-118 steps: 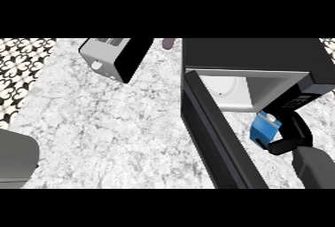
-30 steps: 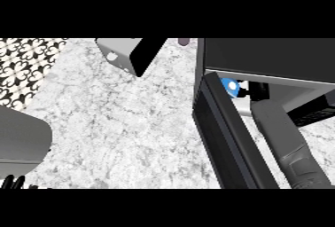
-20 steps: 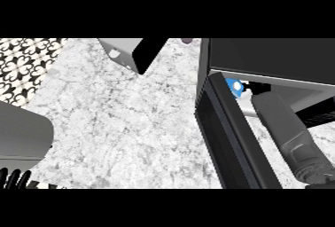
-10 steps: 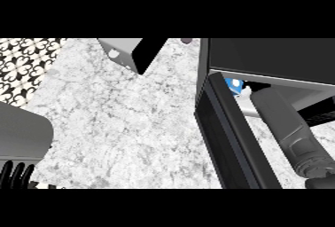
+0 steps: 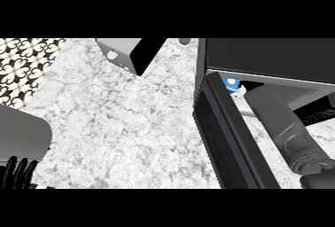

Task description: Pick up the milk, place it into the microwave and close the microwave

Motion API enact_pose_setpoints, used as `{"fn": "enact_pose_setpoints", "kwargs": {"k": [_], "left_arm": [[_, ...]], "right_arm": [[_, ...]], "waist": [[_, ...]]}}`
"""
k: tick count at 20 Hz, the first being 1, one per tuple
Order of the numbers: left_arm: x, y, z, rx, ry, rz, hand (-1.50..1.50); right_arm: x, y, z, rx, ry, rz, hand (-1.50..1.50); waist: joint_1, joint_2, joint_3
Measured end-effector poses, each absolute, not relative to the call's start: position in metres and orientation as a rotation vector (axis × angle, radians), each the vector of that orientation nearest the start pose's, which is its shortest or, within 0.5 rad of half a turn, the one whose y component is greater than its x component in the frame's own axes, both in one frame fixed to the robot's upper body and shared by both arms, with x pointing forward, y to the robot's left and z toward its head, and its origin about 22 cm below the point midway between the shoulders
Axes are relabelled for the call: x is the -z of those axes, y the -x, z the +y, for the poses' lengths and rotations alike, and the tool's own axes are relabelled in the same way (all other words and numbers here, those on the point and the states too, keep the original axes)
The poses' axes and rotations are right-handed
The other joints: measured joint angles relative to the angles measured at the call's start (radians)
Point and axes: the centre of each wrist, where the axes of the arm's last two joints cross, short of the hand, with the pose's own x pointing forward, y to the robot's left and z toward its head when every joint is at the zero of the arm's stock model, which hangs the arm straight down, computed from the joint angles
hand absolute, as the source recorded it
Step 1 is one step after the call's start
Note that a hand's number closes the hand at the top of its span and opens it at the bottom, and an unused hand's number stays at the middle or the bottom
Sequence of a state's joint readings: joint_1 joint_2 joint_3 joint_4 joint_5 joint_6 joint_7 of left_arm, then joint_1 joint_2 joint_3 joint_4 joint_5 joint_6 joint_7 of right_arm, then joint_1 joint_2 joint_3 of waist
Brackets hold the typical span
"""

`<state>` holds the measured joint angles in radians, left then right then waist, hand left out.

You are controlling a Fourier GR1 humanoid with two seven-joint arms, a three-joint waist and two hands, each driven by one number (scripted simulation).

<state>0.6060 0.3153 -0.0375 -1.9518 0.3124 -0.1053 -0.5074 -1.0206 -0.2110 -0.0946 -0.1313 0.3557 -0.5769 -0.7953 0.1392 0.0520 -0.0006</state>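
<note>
The milk (image 5: 230, 84) is glimpsed inside the microwave (image 5: 268, 57) past its open door (image 5: 226, 137); the right hand's grasp cannot be told, hidden inside

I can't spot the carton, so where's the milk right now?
In the head view the milk sits at upper right, just inside the microwave opening, between the open door and the right forearm reaching in.

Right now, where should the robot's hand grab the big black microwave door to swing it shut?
Probably best not to grab but to push. The black microwave door stands open, edge-on, as a long flat slab with no handle showing. Its outer face looks toward the bare counter side, so the left hand could come from there with flat fingers near the free end, once the grey right forearm leaves the opening.
</note>
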Motion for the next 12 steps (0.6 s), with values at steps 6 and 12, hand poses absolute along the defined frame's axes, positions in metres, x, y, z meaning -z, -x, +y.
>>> {"fn": "enact_pose_setpoints", "kwargs": {"k": [6, 12], "left_arm": [[-0.013, -0.094, 0.309, -0.02, 0.009, -1.875, -1.5], [-0.009, -0.097, 0.309, -0.026, -0.001, -1.884, -1.5]], "right_arm": [[-0.007, -0.426, -0.214, -0.616, 0.721, -1.95, -1.5], [0.001, -0.422, -0.209, -0.603, 0.689, -1.949, -1.5]], "waist": [[-0.006, 0.002, 0.003], [-0.017, 0.0, 0.003]]}}
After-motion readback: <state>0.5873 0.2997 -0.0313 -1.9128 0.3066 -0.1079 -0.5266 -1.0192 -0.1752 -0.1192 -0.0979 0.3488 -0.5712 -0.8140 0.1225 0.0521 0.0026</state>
